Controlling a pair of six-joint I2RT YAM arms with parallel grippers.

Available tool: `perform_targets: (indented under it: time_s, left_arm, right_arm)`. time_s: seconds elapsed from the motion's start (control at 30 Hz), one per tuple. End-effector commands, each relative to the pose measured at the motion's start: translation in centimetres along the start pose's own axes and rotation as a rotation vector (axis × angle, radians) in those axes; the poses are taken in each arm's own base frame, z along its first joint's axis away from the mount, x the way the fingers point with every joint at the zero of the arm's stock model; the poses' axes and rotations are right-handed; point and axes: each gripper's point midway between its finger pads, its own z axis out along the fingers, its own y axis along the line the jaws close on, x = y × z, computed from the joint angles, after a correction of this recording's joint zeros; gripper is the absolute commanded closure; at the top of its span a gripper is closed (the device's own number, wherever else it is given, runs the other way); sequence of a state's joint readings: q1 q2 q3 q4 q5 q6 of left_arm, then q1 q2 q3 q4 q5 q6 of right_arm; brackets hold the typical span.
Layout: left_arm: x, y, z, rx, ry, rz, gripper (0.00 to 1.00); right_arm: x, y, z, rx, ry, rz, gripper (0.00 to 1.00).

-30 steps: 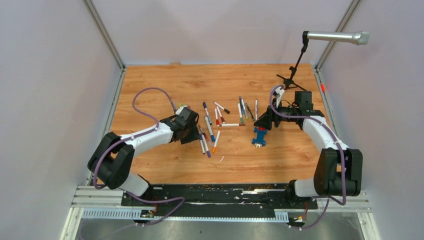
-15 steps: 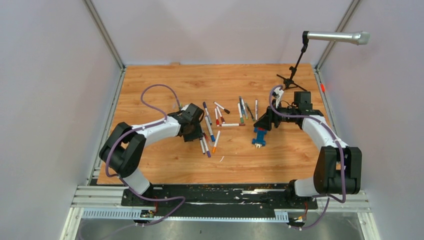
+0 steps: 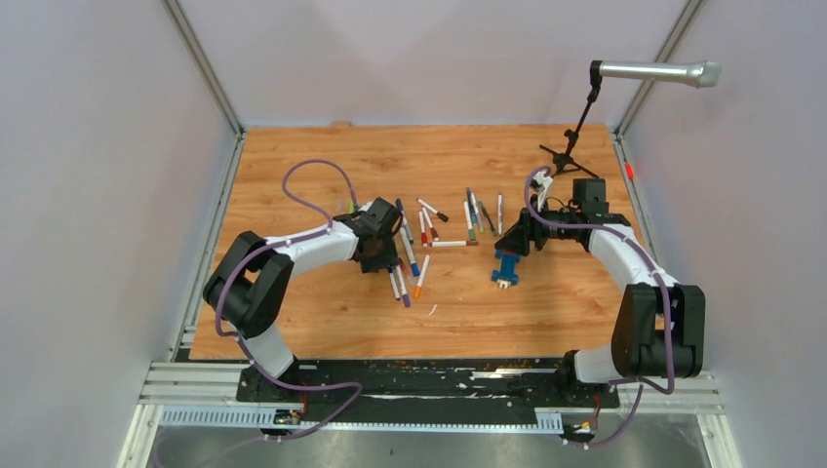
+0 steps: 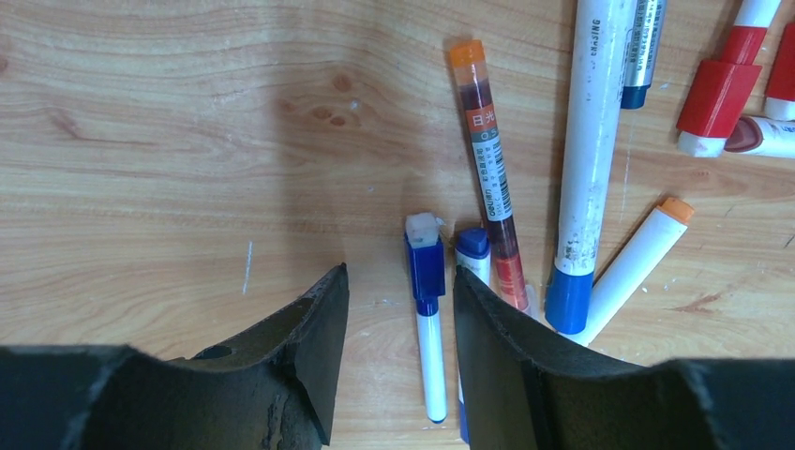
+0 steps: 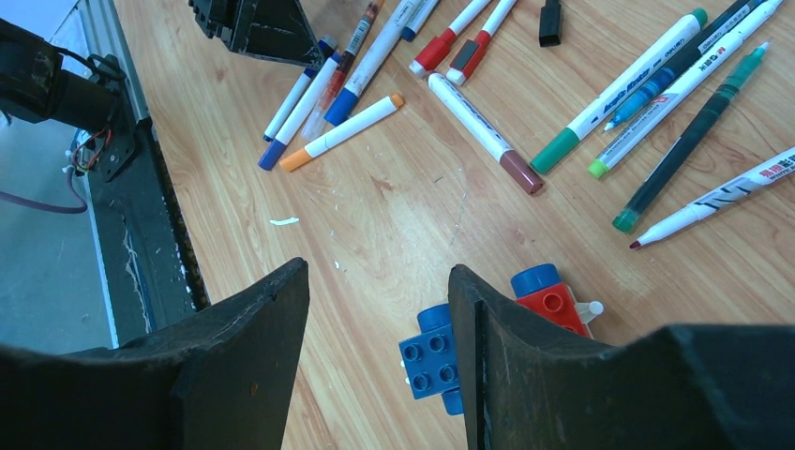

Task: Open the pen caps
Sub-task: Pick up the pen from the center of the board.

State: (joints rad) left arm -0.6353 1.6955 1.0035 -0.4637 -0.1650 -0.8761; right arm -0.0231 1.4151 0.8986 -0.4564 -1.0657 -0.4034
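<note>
Several pens lie scattered mid-table (image 3: 429, 234), most with their pen caps on. My left gripper (image 4: 398, 281) hangs open low over their left end (image 3: 388, 258). A thin white pen with a blue cap (image 4: 426, 267) lies on the wood between its jaws, touching neither. Just right of it are another blue cap (image 4: 473, 244), an orange-capped red pen (image 4: 466, 52), a thick blue cap (image 4: 568, 300) and red caps (image 4: 720, 94). My right gripper (image 5: 377, 272) is open and empty above bare wood (image 3: 509, 239). Green (image 5: 557, 150) and brown (image 5: 521, 172) caps show in its view.
A blue-and-red block toy (image 3: 505, 265) lies just below my right gripper, partly hidden behind its right finger (image 5: 506, 347). A microphone stand (image 3: 575, 136) stands at the back right. A black-capped white pen (image 5: 550, 23) and a white scrap (image 3: 432, 310) lie on the wood.
My left arm has shifted slightly right and forward, its gripper still over the left end of the pen pile. The right arm has not moved.
</note>
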Motion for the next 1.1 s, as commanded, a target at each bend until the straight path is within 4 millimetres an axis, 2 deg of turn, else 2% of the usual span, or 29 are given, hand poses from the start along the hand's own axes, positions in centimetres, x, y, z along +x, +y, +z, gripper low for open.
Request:
perform_targets:
  time_s: [0.0,0.43,0.57,0.83,1.07]
  left_arm:
    - [-0.5,-0.1,0.1,-0.028,-0.009,0.027,0.47]
    - [-0.3,0.7,1.1,-0.085,0.003,0.043,0.51]
    - [0.3,1.3,1.6,-0.115,0.025,0.047,0.58]
    - [1.4,2.7,2.1,-0.175,0.053,0.066,0.59]
    - [1.8,2.5,2.2,-0.18,0.069,0.087,0.76]
  right_arm:
    - [-1.6,0.2,-0.2,-0.024,-0.031,-0.063,0.43]
    - [-1.8,0.3,-0.3,-0.032,-0.031,-0.059,0.43]
    - [-1.8,0.4,-0.3,-0.037,-0.032,-0.059,0.43]
    - [-2.1,0.7,-0.4,-0.049,-0.036,-0.061,0.43]
    - [-2.2,1.0,-0.4,-0.059,-0.037,-0.06,0.43]
